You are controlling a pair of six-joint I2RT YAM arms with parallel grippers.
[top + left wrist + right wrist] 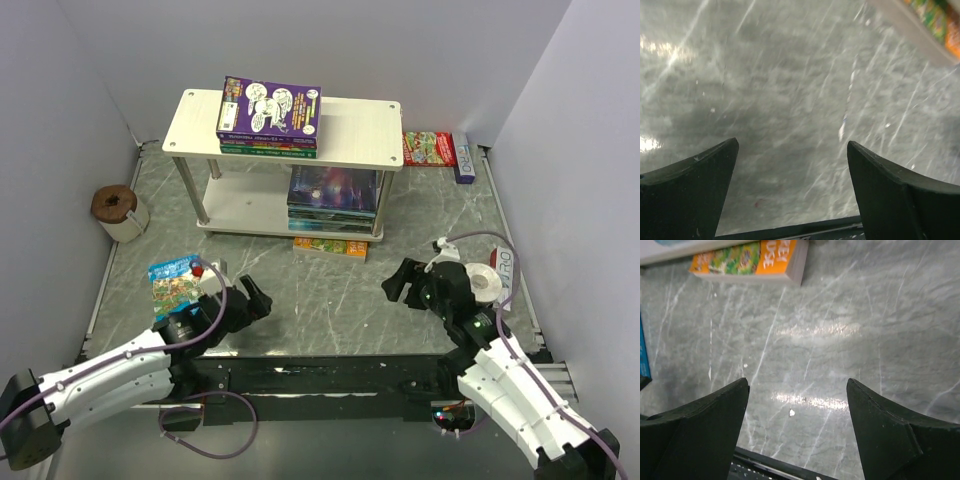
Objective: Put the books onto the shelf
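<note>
The shelf (355, 130) stands at the back. A purple book (270, 105) lies on top of green ones (268, 149) on its white top board. Dark starry books (333, 190) are stacked on the white lower board. An orange-and-green book (330, 246) (750, 260) lies on the table at the shelf's front edge, and its corner (935, 15) shows in the left wrist view. A colourful blue book (175, 282) lies on the left, just behind my left arm. My left gripper (255, 298) (792, 145) is open over bare table. My right gripper (400, 285) (797, 382) is open too, holding nothing.
A red flat box (430, 148) and a white-and-blue item (462, 158) sit at the back right. A tape roll (487, 283) lies beside my right arm. A brown-topped cylinder (118, 210) stands by the left wall. White walls close in three sides.
</note>
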